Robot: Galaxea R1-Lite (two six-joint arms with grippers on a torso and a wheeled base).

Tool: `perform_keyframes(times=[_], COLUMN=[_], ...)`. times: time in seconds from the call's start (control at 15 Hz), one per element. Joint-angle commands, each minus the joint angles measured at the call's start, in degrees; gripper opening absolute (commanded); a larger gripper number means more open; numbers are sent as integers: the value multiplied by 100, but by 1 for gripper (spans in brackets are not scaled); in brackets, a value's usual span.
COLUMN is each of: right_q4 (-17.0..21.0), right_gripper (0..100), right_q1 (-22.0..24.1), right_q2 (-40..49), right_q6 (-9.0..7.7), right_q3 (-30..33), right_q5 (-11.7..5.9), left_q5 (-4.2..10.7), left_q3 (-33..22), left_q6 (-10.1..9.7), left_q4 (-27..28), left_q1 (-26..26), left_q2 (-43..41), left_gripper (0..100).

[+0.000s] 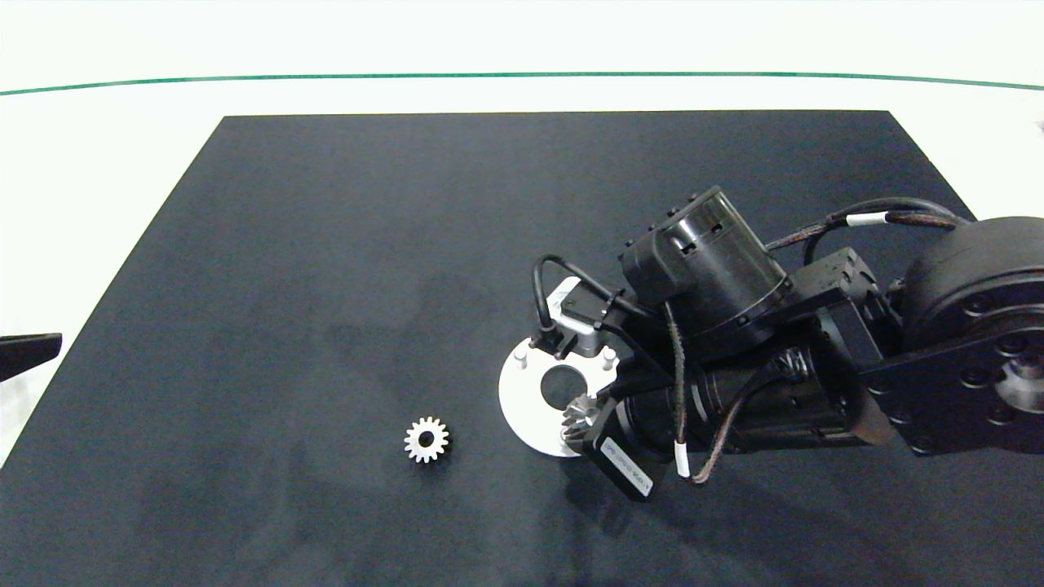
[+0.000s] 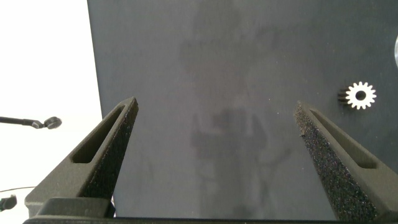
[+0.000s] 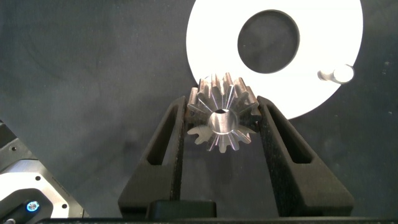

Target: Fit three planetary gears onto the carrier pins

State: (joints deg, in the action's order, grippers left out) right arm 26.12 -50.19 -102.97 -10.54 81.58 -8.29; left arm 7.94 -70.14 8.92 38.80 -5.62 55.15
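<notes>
The white carrier disc [image 1: 518, 399] lies on the black mat with two carrier pins [image 1: 522, 356] [image 1: 608, 359] showing near its far edge. My right gripper [image 1: 581, 425] hovers over the disc's near rim, shut on a silvery planetary gear [image 3: 222, 118] held roughly flat but tilted. One pin [image 3: 339, 74] stands off to the side of the gear. A second gear [image 1: 426, 440] lies flat on the mat, left of the disc, also seen as the gear [image 2: 360, 95] in the left wrist view. My left gripper [image 2: 217, 124] is open over bare mat at the table's left edge.
The black mat [image 1: 326, 244] covers most of the white table. The right arm's body and cables [image 1: 734, 342] hang over the disc's right side and hide it. The left fingers [image 1: 28, 350] just show at the left edge.
</notes>
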Motion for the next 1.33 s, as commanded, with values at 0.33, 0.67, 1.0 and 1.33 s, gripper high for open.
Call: perform_keyframes(times=[0.33, 0.67, 1.0, 1.33], right_q4=[-11, -11, -11, -187], right_gripper=[16, 16, 16, 16], right_q1=[-105, -88, -61, -52], right_q2=[-373, -399, -399, -399], right_q6=[140, 140, 158, 167], right_q3=[139, 157, 51, 77], right_q5=[-6, -24, -24, -24], left_q5=[6, 6, 6, 6], left_q3=[1, 18, 18, 18], left_q6=[4, 13, 13, 22], left_q4=[31, 31, 31, 31], left_q1=[-18, -18, -27, -27], left_q2=[-13, -31, -39, -48], left_gripper=[100, 100, 100, 100])
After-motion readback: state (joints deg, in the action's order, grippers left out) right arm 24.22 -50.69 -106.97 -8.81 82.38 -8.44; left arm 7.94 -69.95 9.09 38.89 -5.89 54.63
